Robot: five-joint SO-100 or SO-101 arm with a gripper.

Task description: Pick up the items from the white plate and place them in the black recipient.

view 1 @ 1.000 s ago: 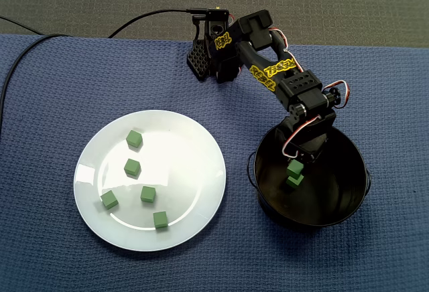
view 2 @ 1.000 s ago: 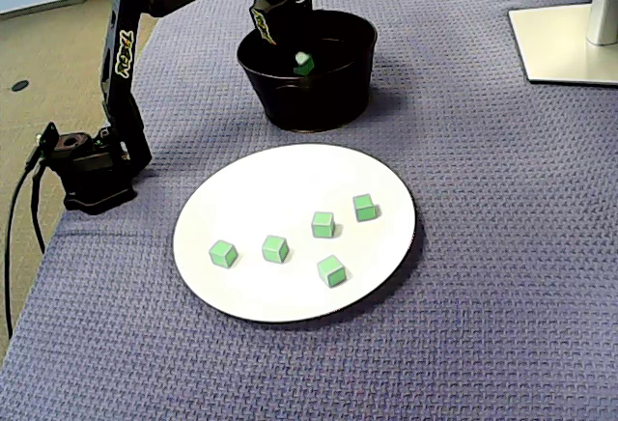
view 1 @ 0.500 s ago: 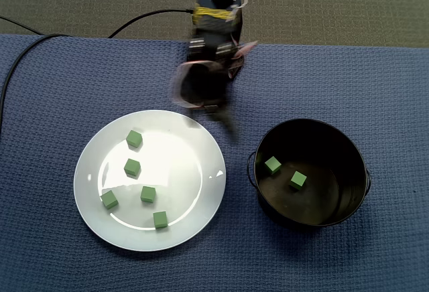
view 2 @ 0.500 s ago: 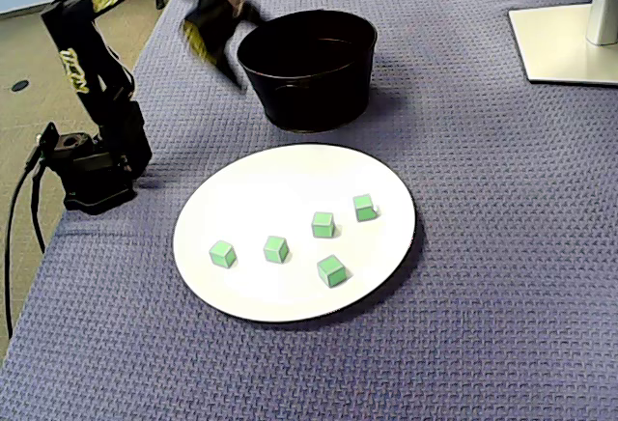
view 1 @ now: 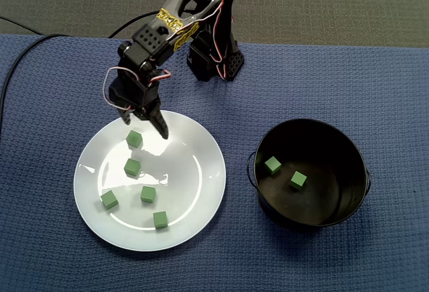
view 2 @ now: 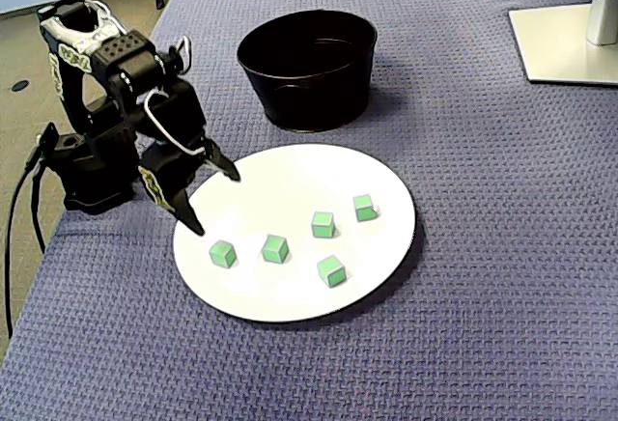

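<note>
Now | gripper [view 2: 216,204] spread wide, empty; green cube [view 2: 223,254] just beside its tips on white plate [view 2: 290,184]

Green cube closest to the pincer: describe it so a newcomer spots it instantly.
In a fixed view, start at the white plate. Of the five on it, this green cube sits highest in the picture, the only one right beside the open pincer.
</note>
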